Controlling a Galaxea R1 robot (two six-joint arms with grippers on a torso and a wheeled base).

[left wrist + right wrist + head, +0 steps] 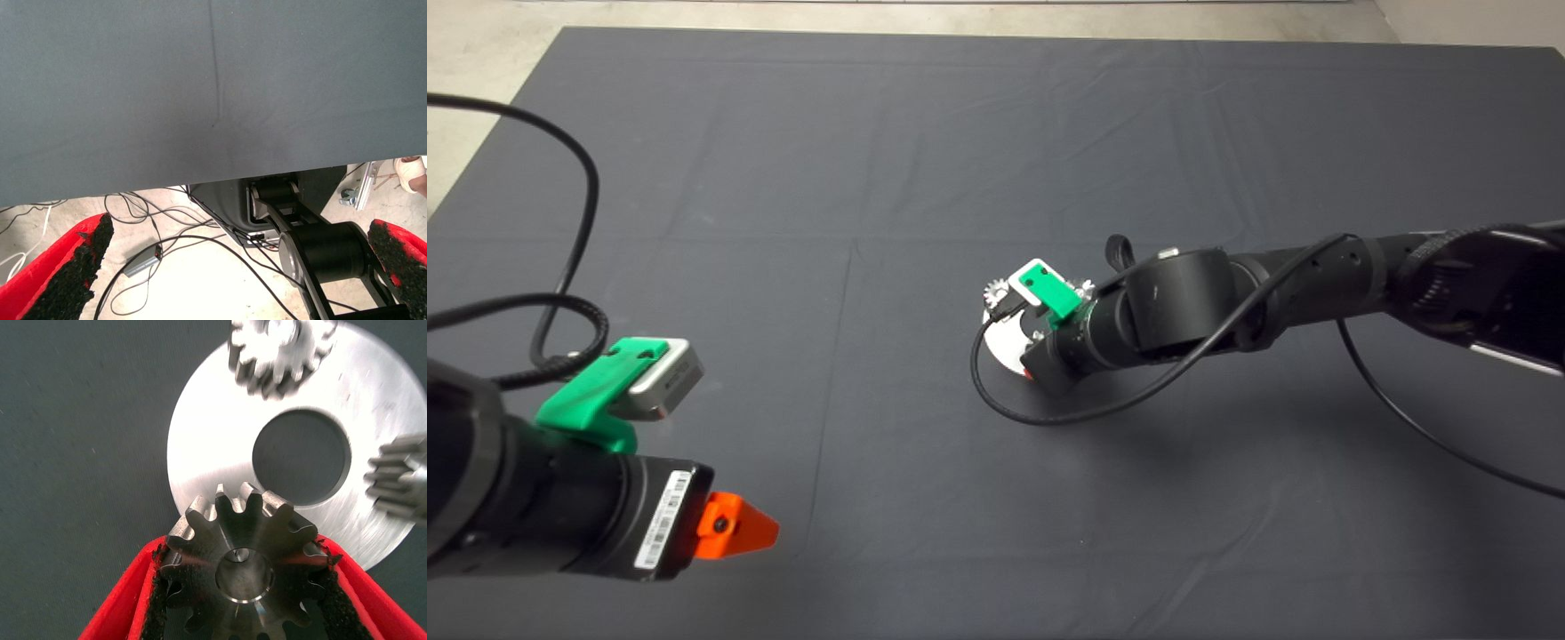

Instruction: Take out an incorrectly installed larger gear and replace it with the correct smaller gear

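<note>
Reaching in from the right, the black arm point(1227, 302) hangs over the steel disc point(213, 460) out on the dark surface point(871, 178), and everything that matters sits on or around that disc. The disc is a flat ring with a round hole in its middle, and it lies on the mat.

The right tool point(243, 587) is clamped on the larger gear point(243, 560), its two red fingers point(133, 600) pressing the teeth from either side. That gear sits at the disc's near edge, overlapping its rim. I cannot tell whether it has lifted clear of its seat or still rests there.

Two small silver gears stand on the disc: one point(280, 350) at the far rim, the other point(400, 483) at the side rim. The smaller gear, the dark one, I cannot see anywhere.

The left tool point(734, 526) waits well away from the disc, at the near left of the surface, its fingers spread and holding nothing.

This looks like the removal step. Next, I'd judge, comes a straight lift off the disc, keeping clear of both neighbouring gears, then setting the gear down on bare mat.
</note>
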